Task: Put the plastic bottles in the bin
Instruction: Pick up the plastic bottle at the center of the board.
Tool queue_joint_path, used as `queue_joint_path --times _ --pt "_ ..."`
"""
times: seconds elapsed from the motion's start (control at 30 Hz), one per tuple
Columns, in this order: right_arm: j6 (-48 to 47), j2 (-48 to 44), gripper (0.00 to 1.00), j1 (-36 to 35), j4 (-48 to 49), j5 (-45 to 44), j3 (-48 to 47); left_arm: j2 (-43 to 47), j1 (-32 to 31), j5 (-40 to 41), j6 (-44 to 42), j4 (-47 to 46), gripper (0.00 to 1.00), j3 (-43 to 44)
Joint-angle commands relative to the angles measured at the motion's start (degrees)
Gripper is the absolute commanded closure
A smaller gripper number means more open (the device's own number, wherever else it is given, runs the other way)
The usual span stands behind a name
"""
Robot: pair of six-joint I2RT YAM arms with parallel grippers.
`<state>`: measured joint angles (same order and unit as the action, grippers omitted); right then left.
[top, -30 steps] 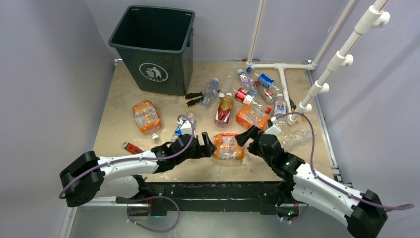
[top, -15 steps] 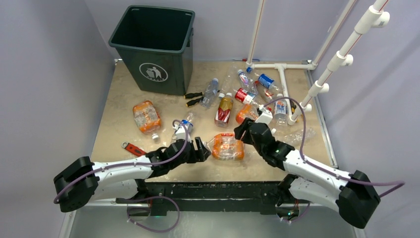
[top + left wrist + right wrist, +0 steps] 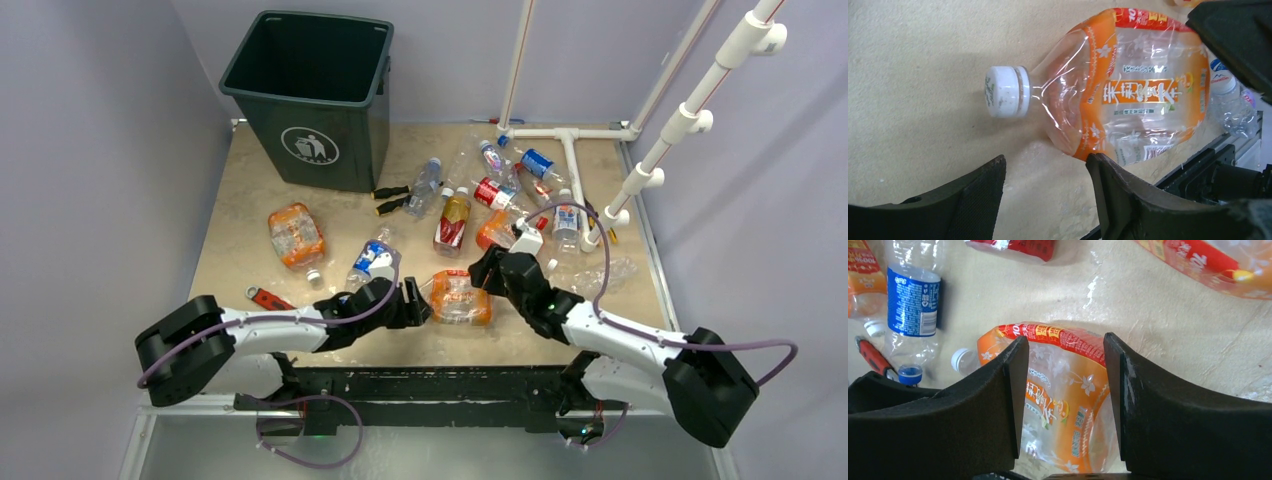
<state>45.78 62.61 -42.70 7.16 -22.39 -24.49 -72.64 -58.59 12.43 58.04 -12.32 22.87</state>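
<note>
At the right gripper [image 3: 1064, 347]: jaws wide, straddling the red-banded end of the crushed orange-label bottle [image 3: 1063, 390], not yet pinching. Has swung in over that bottle within the last second. At the left gripper [image 3: 1045, 170]: also wide, holding nothing, just short of the bottle's white cap [image 3: 1005, 91], after backing off and creeping up again. Looks like the grasp passing to the right arm, with the lift yet to come. Bottle flat on the counter [image 3: 240, 205], with the bin [image 3: 350, 150] well apart, beyond it and leftward. Cannot tell whether any pad touches plastic. Bottle's near edge just inside the right wrist view.
</note>
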Motion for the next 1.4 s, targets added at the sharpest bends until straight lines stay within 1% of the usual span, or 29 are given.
queue_joint_path --times 0.0,0.23,0.33,0.4,0.5,0.57,0.6,0.67,0.77,0.8,0.87,0.93,0.97,1.03,1.13,1.23,1.37 --pt "3.3 -4.8 0.42 0.2 4.2 5.2 4.9 -1.5 -0.1 2.1 -1.1 -2.7 0.38 4.5" --pt "7.6 -8.9 0.42 0.0 3.9 9.2 10.1 -5.3 1.1 4.9 -1.4 -1.8 0.39 8.4" --pt "8.3 -10.1 0.43 -0.2 3.3 10.1 10.5 -6.7 2.9 4.3 -1.2 -2.2 0.4 9.2" --pt "8.1 -10.6 0.41 -0.3 2.1 10.1 10.0 -7.5 4.3 3.8 -1.3 -2.1 0.4 9.4" --pt "6.7 -11.0 0.36 -0.3 0.6 10.3 9.0 -7.3 6.1 3.8 -1.1 -1.4 0.4 8.7" --pt "5.8 -11.1 0.28 -0.3 -0.5 10.2 8.4 -6.6 7.1 3.7 -0.9 -1.0 0.38 7.7" --pt "5.3 -11.1 0.26 -0.3 -0.7 10.3 8.3 -6.1 7.4 3.5 -0.6 -1.0 0.37 7.0" --pt "5.2 -10.5 0.25 -0.3 -1.0 10.4 8.1 -4.7 7.7 2.8 0.0 -0.8 0.31 5.5" --pt "6.0 -8.3 0.22 -0.3 -1.2 12.1 8.0 -1.3 7.7 1.2 1.6 -1.7 0.15 2.5" --pt "6.3 -8.0 0.2 -0.3 -0.8 12.9 8.5 -0.1 7.6 0.6 2.4 -2.4 0.11 1.1" --pt "7.3 -7.9 0.18 -0.3 -0.1 13.7 9.5 1.4 7.6 -1.6 4.0 -5.2 0.08 -1.3" --pt "7.7 -8.0 0.18 -0.3 0.6 13.9 10.4 1.4 7.7 -4.0 5.0 -8.1 0.08 -2.8" --pt "7.8 -8.0 0.19 -0.3 0.9 14.1 10.6 0.8 7.7 -4.5 5.1 -9.3 0.09 -3.0" --pt "8.0 -7.1 0.25 -0.3 1.3 14.4 10.8 -1.2 7.6 -5.0 5.0 -10.1 0.12 -2.6" --pt "9.0 -6.6 0.38 -0.3 1.6 15.0 11.0 -3.7 7.6 -5.5 4.9 -11.2 0.14 -2.0" --pt "9.7 -7.7 0.48 -0.3 1.6 15.5 11.5 -3.7 7.7 -5.6 4.9 -12.2 0.14 -2.0" --pt "9.8 -8.8 0.64 -0.3 1.5 15.5 11.7 -3.3 7.7 -5.7 4.2 -12.9 0.14 -2.0"
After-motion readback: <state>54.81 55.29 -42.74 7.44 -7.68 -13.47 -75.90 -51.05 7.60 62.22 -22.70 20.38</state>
